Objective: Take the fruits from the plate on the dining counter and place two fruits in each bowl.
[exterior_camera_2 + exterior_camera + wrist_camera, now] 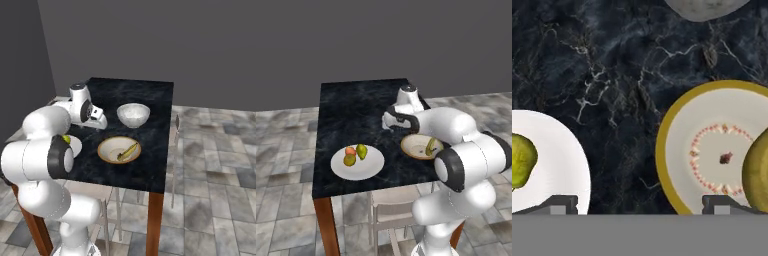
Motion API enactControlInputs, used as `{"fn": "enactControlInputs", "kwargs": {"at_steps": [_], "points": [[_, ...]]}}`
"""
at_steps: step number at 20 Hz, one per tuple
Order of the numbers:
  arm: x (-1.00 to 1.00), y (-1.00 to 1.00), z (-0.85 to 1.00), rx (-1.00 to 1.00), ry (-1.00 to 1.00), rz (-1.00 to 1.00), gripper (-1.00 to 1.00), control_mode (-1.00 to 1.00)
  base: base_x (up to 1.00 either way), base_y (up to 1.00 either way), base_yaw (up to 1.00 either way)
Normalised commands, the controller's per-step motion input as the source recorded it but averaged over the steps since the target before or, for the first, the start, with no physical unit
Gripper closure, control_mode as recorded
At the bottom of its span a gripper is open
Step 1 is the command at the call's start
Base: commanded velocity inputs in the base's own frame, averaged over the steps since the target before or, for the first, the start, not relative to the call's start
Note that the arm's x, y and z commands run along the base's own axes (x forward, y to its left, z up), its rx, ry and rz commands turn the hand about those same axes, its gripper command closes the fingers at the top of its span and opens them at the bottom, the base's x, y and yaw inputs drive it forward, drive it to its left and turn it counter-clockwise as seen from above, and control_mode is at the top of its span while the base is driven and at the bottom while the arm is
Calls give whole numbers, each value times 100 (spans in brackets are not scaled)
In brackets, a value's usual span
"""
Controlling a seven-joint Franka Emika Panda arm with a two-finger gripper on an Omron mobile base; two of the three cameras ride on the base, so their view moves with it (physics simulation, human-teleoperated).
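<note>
Black marble with thin white veins is covering the dining counter, which is standing on reddish-brown wooden legs over a grey tiled floor. Above this top the gripper is hanging with its two dark tips standing wide apart and gripping nothing; between them bare marble is showing, with the plate's edge and the shallow bowl's rim at the sides.

From the hand view, one tip is sitting over the edge of the plate and the other over the shallow bowl. This view is giving the close detail: the tan rim of the shallow bowl, its pale inside with a ring of small reddish marks and a dark spot in the middle, and a yellowish curved surface at the frame edge, which is the banana lying in that bowl. At the top edge a part of the deep bowl is appearing.

From the left base view, the flat white plate is carrying three fruits close together: the pear, the red-orange fruit and the olive-yellow fruit.

From the right base view, the deep bowl is showing whole, plain white and round, just behind the shallow bowl, and the banana is lying across the pale inside.
</note>
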Motion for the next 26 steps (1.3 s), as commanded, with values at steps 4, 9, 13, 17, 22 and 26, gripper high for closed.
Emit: {"fn": "enactControlInputs", "kwargs": {"at_steps": [4, 9, 13, 17, 22, 26], "points": [[-1, 100, 0, 0, 0, 21, -100, -100, 0, 0, 0], [0, 100, 0, -3, 4, 30, -100, -100, 0, 0, 0], [-17, 100, 0, -1, 6, 25, -100, -100, 0, 0, 0], [-27, 77, -19, 0, 1, 15, -100, -100, 0, 0, 0], [-1, 44, -48, 0, 15, 10, -100, -100, 0, 0, 0], [0, 33, -31, 0, 11, -1, -100, -100, 0, 0, 0]]}}
